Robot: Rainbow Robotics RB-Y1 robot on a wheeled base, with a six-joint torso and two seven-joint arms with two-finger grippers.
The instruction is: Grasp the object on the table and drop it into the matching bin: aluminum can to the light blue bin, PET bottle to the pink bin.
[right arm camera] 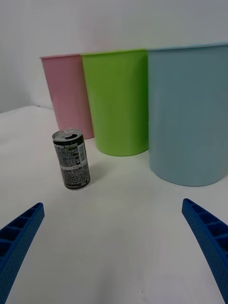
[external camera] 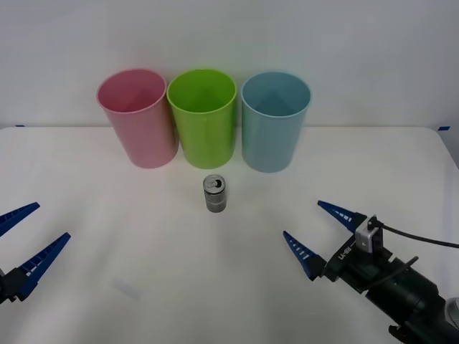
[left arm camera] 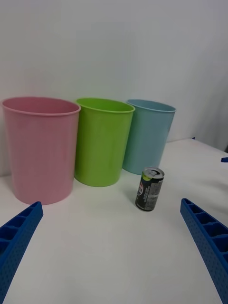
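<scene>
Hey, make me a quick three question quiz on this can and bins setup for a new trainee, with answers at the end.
1. True or false: the can is lying on its side.
2. Which bin is in the middle: A pink, B green, C light blue?
3. Fill in: both the left gripper and right gripper have their fingers ____.

Key: 1 false, it stands upright on the table. 2 B. 3 open.

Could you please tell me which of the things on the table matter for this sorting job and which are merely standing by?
Needed: aluminum can, light blue bin, right gripper.
Standing by: pink bin, lime green bin, left gripper.
</scene>
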